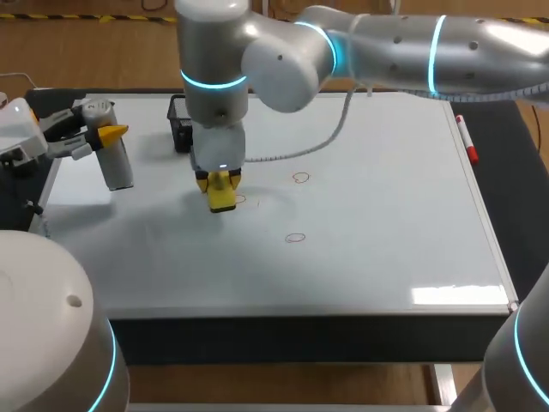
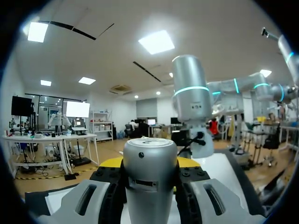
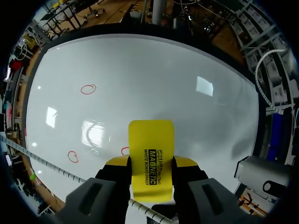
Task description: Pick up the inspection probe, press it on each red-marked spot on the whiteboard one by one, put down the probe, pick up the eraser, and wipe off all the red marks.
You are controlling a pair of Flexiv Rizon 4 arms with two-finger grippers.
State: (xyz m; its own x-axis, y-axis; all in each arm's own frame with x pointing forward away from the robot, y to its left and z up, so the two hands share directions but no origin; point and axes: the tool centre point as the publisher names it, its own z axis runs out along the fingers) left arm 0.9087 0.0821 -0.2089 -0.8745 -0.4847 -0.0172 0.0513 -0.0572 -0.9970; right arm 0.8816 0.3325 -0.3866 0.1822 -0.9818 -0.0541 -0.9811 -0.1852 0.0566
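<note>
Right wrist view: the right gripper, clamped on the yellow eraser over the whiteboard, half hid one red mark (two more red marks showed whole). Near the whiteboard's left edge the left gripper clasped the probe; a marker lay along its right edge.

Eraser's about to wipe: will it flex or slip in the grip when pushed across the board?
The eraser looks like a rigid yellow block, so it probably won't flex. The right tool grips it with part sticking out ahead, so a hard push might twist it. The whiteboard looks glossy, so it should glide easily.
</note>
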